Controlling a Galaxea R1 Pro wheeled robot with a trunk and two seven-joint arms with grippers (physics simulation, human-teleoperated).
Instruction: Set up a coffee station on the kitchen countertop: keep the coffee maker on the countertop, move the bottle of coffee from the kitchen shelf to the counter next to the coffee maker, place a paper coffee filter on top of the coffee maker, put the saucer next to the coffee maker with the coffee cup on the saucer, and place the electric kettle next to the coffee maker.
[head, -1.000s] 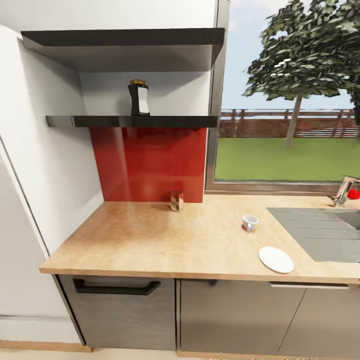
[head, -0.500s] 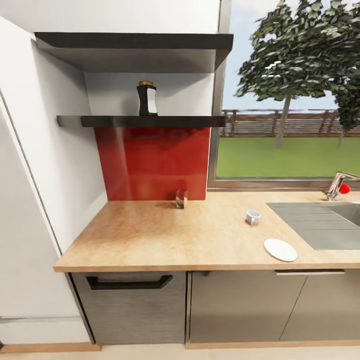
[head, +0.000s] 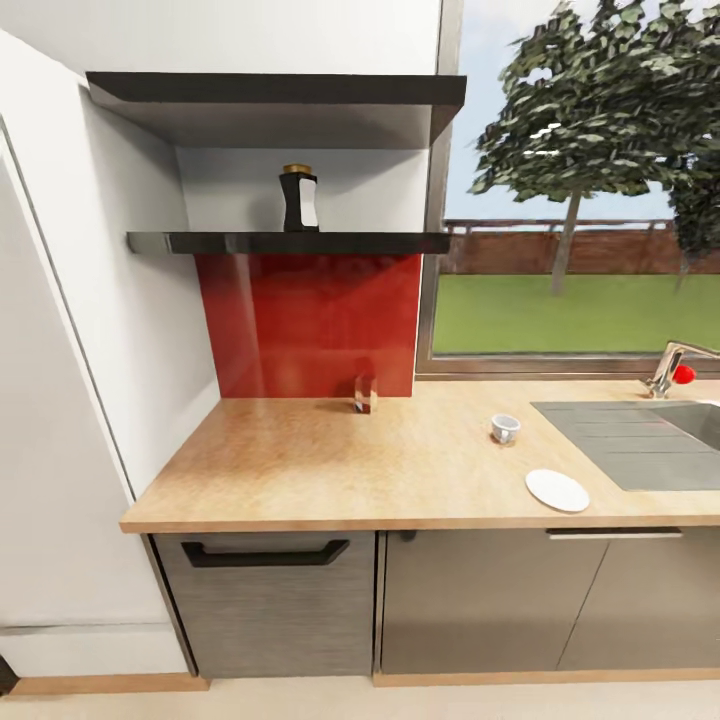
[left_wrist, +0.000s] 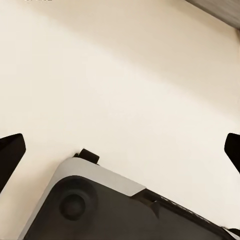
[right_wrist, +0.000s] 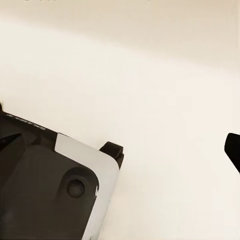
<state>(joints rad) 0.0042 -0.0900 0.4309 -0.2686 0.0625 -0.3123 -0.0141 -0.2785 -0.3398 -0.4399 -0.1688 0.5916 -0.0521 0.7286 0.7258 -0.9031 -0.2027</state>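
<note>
The small box (head: 363, 394) by the red backsplash is too blurred to identify. Both grippers — left (left_wrist: 120, 150), right (right_wrist: 120, 145) — hang spread wide, empty. The coffee bottle (head: 300, 199) stands on the shelf (head: 290, 242); cup (head: 505, 428) and saucer (head: 557, 490) sit apart on the counter (head: 330, 470).

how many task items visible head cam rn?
3: bottle of coffee on the shelf; coffee cup and saucer apart on the countertop. Others may be out of frame.

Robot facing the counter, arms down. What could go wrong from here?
1. The bottle of coffee stands high on the shelf under another board, so a claw coming from above may have little room and tip it.
2. The coffee cup sits apart from the saucer, both near the sink; a nudge could push them in.
</note>
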